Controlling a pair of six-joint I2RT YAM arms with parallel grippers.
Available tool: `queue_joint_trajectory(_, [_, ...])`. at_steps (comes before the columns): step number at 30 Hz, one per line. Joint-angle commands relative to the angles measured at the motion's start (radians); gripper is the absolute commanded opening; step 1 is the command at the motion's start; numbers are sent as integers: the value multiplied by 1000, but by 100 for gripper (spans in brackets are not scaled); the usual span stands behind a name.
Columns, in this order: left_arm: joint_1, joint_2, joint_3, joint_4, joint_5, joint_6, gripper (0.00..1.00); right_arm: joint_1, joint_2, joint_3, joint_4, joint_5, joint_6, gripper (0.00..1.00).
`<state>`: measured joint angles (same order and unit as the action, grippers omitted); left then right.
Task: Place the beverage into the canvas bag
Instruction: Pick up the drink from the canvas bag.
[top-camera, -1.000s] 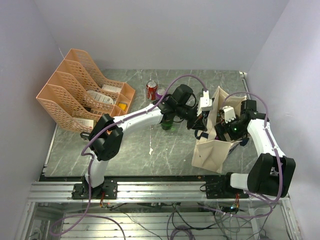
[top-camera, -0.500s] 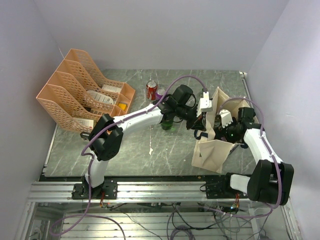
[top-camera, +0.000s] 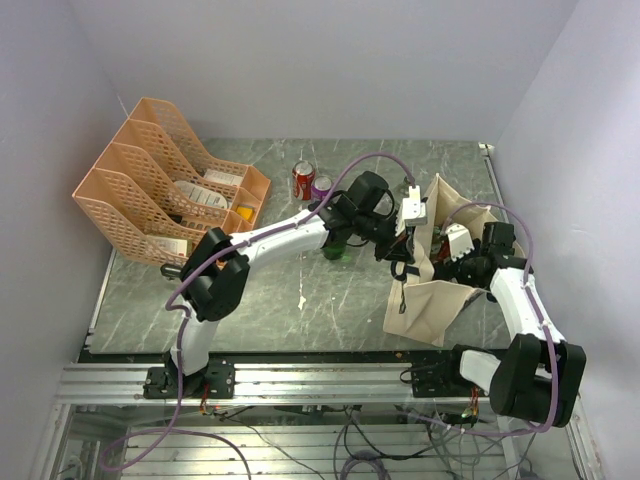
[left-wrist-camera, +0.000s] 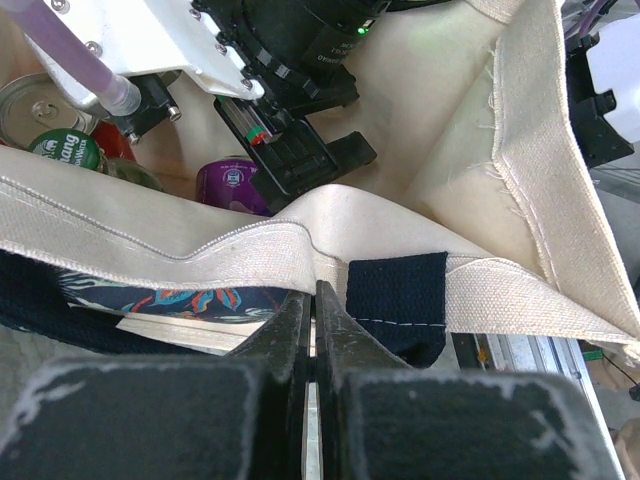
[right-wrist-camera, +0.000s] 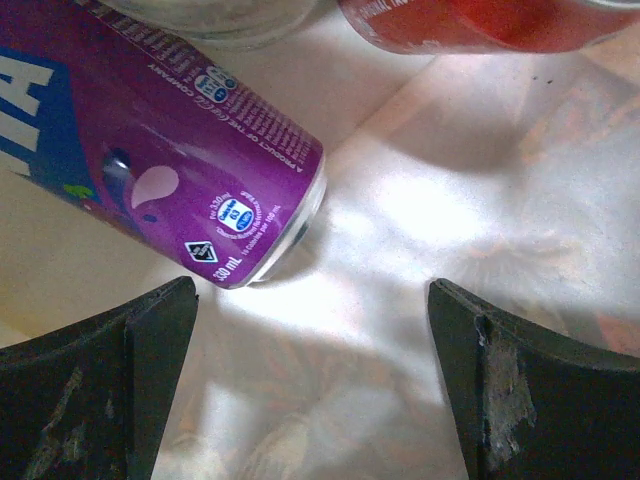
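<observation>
Grey marble table (top-camera: 270, 300): purple can (right-wrist-camera: 170, 170) down in bag (top-camera: 425, 312)

bag sits at table's right side. left gripper (left-wrist-camera: 314, 300) clamped on bag rim, just beside navy strap (left-wrist-camera: 395, 290). right gripper (right-wrist-camera: 312, 330) inside bag, jaws spread wide, holding nothing. purple can lies on its side on bag floor, long axis diagonal in right wrist view, near end toward left finger (right-wrist-camera: 150, 350).

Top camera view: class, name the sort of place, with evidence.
Likely a robotics lab bench: left arm and right arm bolted to a metal rail, walls around the table, loose cables below.
</observation>
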<state>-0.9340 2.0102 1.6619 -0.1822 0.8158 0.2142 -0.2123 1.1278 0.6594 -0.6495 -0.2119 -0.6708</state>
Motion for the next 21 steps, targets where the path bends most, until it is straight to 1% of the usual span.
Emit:
queue_joint_trajectory(1, [1,37,32,9,-20,25,7,-46,-1,-34,-19,161,1,100])
queue_joint_trajectory(6, [0,49,41,13,-21,21,7,-62,24,-52,14,116,-29,100])
queue_joint_trajectory(13, [0,56,54,1,-30,30,7,-59,148,-57,100,105,-5,100])
queue_joint_trajectory(21, [0,54,47,-2,-33,35,7,-15,169,-89,156,80,-10,99])
